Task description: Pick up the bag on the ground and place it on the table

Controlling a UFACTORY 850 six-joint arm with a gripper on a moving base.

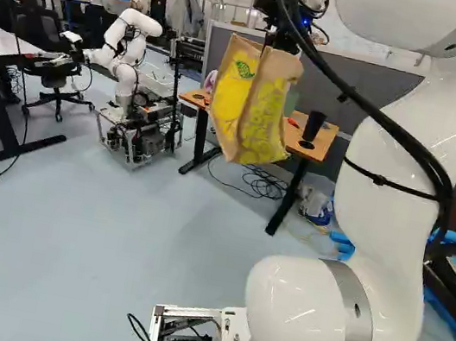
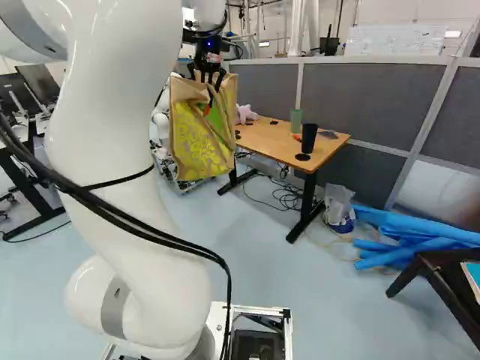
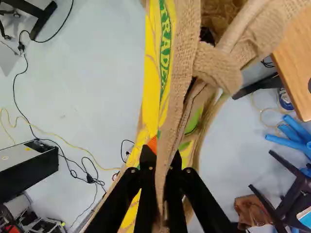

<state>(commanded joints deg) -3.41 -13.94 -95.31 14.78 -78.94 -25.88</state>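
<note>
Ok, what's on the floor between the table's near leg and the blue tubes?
A blue and white item, partly in clear plastic; I can't tell exactly what. The right base view shows it between the leg and the tubes.

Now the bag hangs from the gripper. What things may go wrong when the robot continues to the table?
Slip: the gripper pinches the bag only by a narrow strip of its fabric, so it might slide or swing.
Catching: the bag hangs well down below the gripper, so its bottom might hit the edge of the table.
Knocking: the black cup and green cup stand on the tabletop and could be tipped.
</note>
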